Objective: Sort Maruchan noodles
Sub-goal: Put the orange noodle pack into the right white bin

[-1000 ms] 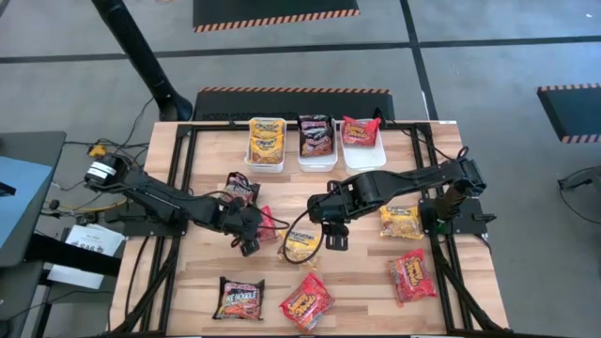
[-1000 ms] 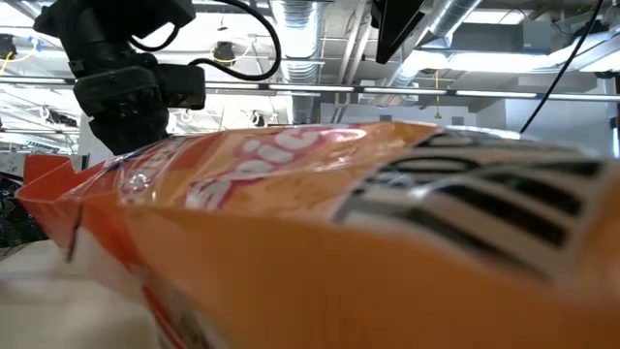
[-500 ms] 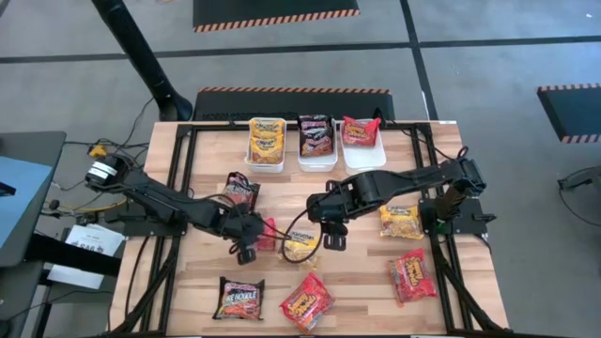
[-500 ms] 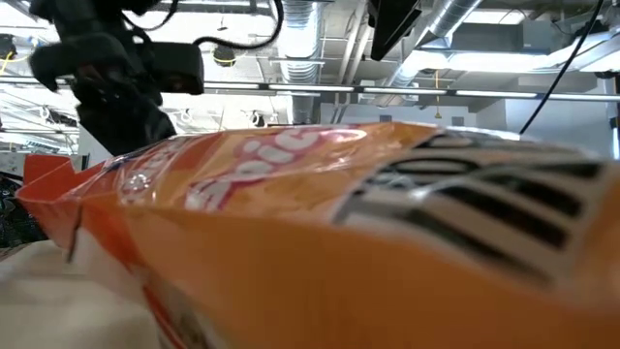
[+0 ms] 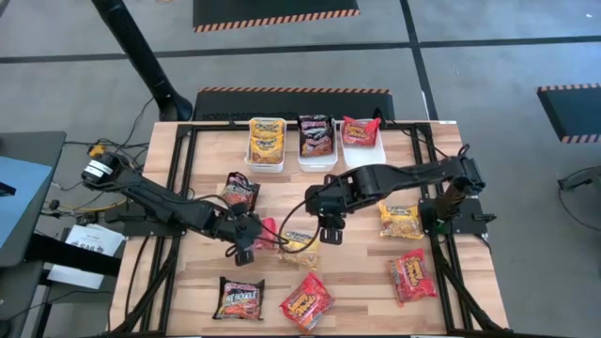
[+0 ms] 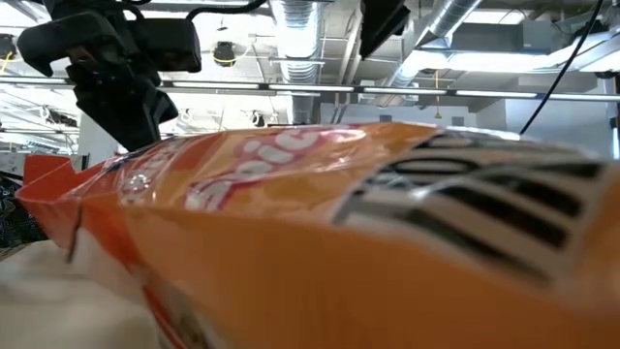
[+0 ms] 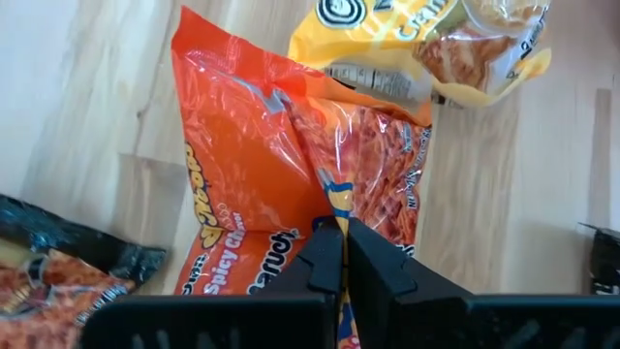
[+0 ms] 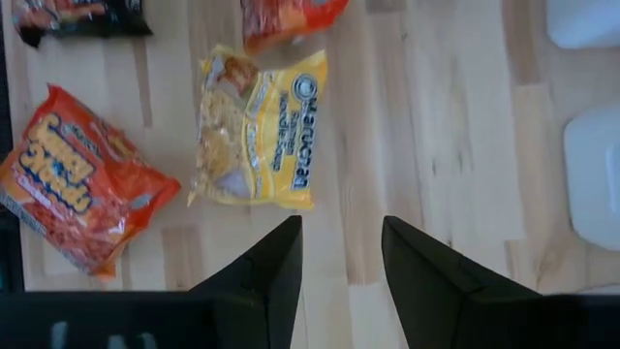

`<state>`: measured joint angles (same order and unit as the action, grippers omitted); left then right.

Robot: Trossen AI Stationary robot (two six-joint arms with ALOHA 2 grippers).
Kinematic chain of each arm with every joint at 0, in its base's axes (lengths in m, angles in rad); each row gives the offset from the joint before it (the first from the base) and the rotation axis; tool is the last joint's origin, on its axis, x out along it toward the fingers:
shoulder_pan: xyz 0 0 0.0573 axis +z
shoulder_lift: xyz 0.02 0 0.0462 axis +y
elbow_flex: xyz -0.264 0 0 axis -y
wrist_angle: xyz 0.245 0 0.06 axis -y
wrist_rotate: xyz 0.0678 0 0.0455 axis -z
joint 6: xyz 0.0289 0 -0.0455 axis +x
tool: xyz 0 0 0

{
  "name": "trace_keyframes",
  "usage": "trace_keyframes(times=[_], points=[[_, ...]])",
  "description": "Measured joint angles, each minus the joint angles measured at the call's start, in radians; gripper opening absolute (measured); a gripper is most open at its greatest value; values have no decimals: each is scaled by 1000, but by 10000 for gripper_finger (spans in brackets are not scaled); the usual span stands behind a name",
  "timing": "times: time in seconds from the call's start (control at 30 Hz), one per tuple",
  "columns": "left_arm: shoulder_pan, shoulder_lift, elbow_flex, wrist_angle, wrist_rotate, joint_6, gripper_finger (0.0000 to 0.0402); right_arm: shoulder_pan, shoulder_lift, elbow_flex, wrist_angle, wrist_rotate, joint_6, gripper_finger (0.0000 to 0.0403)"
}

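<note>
Left pincer (image 7: 336, 254) clenched on the red packet (image 7: 281, 184) beside the yellow packet (image 8: 254, 131); right pincer (image 8: 339, 254) released above it.

Left tool (image 5: 255, 235) on red packet (image 5: 269, 231), right tool (image 5: 328, 228) beside yellow packet (image 5: 299, 242).

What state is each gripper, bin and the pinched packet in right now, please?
left gripper: shut on the red packet.
red packet: pinched at its edge, being lifted off the table.
right gripper: open, holding nothing.
three white bins: each holding packets.
</note>
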<state>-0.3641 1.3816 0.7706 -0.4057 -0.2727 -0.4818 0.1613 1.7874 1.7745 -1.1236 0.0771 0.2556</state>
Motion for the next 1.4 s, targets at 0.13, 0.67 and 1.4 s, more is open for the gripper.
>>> trace_keyframes(times=[0.13, 0.67, 1.4], points=[[0, -1, 1, 15, -23, 30, 0, -18, 0, 24, 2, -7, -18, 168], [23, -7, 135, -27, -135, 216, 0, -101, 0, 52, 13, -131, -184, 169], [60, -16, 269, -184, -262, 350, 0, -169, 0, 52, 86, -184, -231, 169]])
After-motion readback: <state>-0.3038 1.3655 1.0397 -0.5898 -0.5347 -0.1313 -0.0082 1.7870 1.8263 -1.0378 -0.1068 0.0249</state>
